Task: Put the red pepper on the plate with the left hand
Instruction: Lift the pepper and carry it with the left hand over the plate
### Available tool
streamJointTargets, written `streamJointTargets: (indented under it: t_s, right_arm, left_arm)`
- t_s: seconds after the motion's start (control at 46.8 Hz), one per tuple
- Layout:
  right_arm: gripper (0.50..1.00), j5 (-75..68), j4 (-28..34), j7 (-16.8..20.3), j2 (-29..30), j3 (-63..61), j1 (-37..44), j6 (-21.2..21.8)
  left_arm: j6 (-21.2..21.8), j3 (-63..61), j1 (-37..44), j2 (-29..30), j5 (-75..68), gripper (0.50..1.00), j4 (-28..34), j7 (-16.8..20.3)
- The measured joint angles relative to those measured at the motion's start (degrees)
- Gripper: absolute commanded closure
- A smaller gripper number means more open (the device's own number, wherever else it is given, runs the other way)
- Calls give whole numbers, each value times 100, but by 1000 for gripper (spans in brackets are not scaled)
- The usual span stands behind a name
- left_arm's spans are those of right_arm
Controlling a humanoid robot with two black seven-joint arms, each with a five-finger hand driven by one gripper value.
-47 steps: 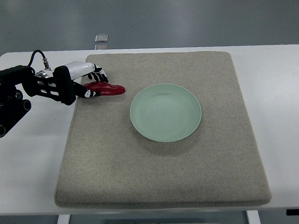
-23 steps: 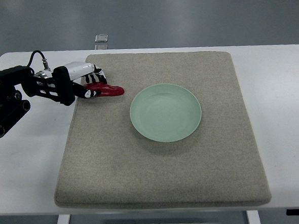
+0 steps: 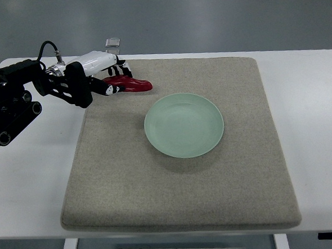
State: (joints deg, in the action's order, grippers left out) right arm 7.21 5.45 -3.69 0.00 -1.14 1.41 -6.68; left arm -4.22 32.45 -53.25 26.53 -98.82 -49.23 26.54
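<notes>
The left hand (image 3: 98, 72) has a white shell, black-and-white fingers (image 3: 116, 82), a black jointed arm and a black cable.

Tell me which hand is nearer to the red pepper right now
Left. The left hand is gripping the red pepper, up left of the green plate. The right hand is out of view.

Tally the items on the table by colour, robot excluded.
Red: 1, the red pepper, held in the left robot hand
Pale green: 1, the plate
Grey-beige: 1, the mat
Clear: 1, a small object at the table's far edge
Total: 4
</notes>
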Motion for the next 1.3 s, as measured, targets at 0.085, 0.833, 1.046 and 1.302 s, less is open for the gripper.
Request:
streamJointTargets:
  t_s: [0.085,0.833,1.046,1.302]
  right_arm:
    - [572,0,0,0,0,0,0,0]
    - [572,0,0,0,0,0,0,0]
    - [572,0,0,0,0,0,0,0]
    - [572,0,0,0,0,0,0,0]
  left_arm:
    - [-34,-2,-23,-23,-20,1000,-305,1]
    - [-381,-524,-161,-625,-534,1000,-1268,9]
    - [-377,-585,-161,-763,-537,1000,-1257,3]
    - [-374,-615,-128,-838,-541,988,-1207,0]
